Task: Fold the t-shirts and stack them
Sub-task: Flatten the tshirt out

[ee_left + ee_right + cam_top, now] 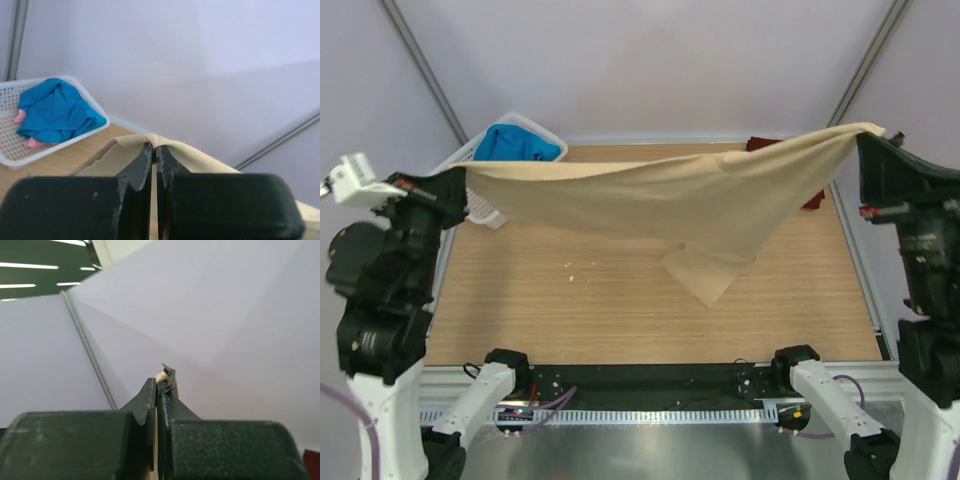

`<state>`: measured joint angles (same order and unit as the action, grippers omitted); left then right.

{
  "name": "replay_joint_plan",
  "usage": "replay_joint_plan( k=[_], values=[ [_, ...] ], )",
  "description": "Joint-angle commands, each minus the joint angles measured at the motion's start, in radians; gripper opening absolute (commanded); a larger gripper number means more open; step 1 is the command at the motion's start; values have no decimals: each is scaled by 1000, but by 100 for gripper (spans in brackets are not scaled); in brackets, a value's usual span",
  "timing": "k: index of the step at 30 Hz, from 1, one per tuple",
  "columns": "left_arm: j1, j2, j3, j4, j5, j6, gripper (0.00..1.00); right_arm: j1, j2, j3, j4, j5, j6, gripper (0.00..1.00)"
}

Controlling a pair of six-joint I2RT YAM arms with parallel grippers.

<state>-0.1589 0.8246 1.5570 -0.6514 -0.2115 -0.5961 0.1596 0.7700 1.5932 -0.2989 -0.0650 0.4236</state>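
Observation:
The large tan t-shirt (680,205) hangs stretched in the air between both arms, one sleeve drooping to the table. My left gripper (458,172) is shut on its left corner; in the left wrist view (154,148) the tan cloth (200,155) drapes over the closed fingertips. My right gripper (868,133) is shut on its right corner; in the right wrist view (161,382) a bit of tan cloth (161,375) shows at the tips. The blue t-shirt (520,145) lies in the white basket, with pink cloth (31,142) under it. The dark maroon t-shirt (812,200) lies at the back right, mostly hidden.
The white lattice basket (480,208) stands at the table's back left corner, also in the left wrist view (15,90). The wooden table (570,310) has metal rails along its right and near edges. White walls with grey frame posts surround the cell.

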Motion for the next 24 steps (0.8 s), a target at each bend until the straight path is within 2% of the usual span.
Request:
replay_joint_plan(
  k=[1,7,11,14,17,24],
  values=[
    [-53,-82,90,-28,-143,64,0,32,-21,111,-3,14,17,1],
    [-76,-144,190,-17,-175,75,1,61,6,310,-35,28,23,1],
    [-77,-59,254,-50,-166,61,0,60,81,367,-81,45,11,1],
    [-77,-4,235,-48,-157,58,0,60,117,340,-108,60,-9,1],
    [-79,73,157,-34,-129,56,1,60,150,249,-105,135,-37,1],
    [-77,232,-147,65,-71,93,0,57,195,-189,12,232,-74,1]
  ],
)
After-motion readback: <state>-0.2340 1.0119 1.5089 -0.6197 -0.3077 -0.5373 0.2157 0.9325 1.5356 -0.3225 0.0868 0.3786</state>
